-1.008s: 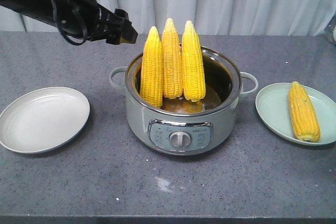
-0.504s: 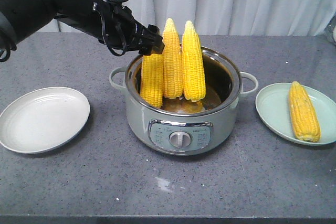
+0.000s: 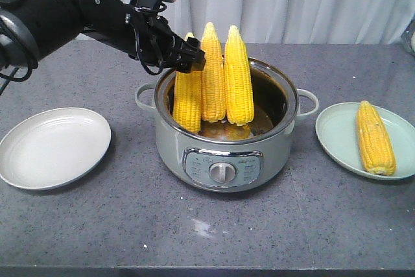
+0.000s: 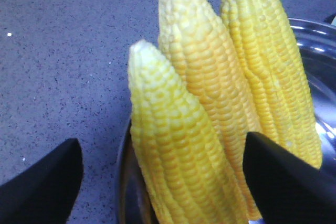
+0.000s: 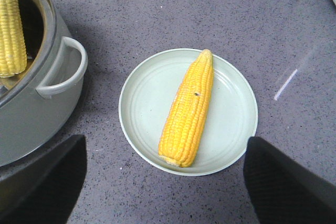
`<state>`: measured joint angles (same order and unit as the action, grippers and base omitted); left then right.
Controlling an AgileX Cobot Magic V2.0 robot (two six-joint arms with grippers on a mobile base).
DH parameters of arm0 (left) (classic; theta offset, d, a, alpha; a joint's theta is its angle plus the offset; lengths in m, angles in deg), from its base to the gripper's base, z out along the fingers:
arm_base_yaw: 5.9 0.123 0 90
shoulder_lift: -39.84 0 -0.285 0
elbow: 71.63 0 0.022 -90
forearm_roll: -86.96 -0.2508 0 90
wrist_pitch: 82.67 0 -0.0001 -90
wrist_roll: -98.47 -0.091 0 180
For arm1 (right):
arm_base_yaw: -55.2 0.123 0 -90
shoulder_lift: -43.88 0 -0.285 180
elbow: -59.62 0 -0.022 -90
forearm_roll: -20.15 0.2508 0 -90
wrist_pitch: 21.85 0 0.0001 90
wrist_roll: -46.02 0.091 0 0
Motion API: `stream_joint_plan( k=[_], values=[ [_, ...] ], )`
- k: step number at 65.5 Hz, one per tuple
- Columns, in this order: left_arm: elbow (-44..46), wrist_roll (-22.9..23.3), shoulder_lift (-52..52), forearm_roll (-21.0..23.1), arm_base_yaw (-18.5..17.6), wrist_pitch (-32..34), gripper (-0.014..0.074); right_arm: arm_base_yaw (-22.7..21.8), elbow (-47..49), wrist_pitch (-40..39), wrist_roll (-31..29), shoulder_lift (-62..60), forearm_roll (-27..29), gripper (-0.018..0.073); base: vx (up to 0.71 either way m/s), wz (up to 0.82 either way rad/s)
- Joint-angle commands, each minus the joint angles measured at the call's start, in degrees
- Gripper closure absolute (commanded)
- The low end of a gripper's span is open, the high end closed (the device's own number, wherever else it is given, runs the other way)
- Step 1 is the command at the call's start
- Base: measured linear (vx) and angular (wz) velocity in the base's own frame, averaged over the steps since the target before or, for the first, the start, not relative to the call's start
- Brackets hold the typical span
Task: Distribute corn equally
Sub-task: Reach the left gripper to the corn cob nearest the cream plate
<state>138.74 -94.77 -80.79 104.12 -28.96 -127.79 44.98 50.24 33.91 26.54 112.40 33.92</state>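
Note:
Three cobs of corn stand upright in the pot (image 3: 224,154): the left cob (image 3: 188,98), the middle cob (image 3: 213,76) and the right cob (image 3: 238,76). My left gripper (image 3: 189,53) is at the top of the left cob (image 4: 178,150). It is open, a finger on each side, with a gap showing on the left side (image 4: 42,184). A fourth cob (image 3: 376,137) lies on the pale green plate (image 3: 337,137) at the right. My right gripper (image 5: 165,182) hangs open above that plate (image 5: 144,103) and its cob (image 5: 189,108), holding nothing.
An empty white plate (image 3: 55,147) sits at the left of the grey table. The pot has side handles (image 5: 65,72) and a front dial (image 3: 222,172). A white curtain hangs behind the table. My left arm (image 3: 71,11) reaches in from the upper left.
My left arm has swung right from behind the pot's left side, and its gripper has come down around the tip of the left cob. The cobs and plates have not moved.

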Motion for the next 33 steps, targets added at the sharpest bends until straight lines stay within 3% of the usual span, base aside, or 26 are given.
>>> stream_joint_plan(
  k=[1, 17, 33],
  values=[
    [1.9, -0.8, 3.0, 1.6, -0.3, 3.8, 0.0019, -0.2, 1.3, -3.7, -0.3, -0.9, 0.7, -0.0034, 0.0, 0.0],
    [1.9, -0.9, 3.0, 1.6, -0.3, 4.5, 0.0127, -0.2, 1.3, -3.6, -0.1, -0.9, 0.8, -0.0034, 0.0, 0.0],
    [1.9, -3.8, 3.0, 1.5, -1.3, 5.1, 0.0279, -0.2, 1.3, -3.6, -0.1, -0.9, 0.8, -0.0034, 0.0, 0.0]
  ],
)
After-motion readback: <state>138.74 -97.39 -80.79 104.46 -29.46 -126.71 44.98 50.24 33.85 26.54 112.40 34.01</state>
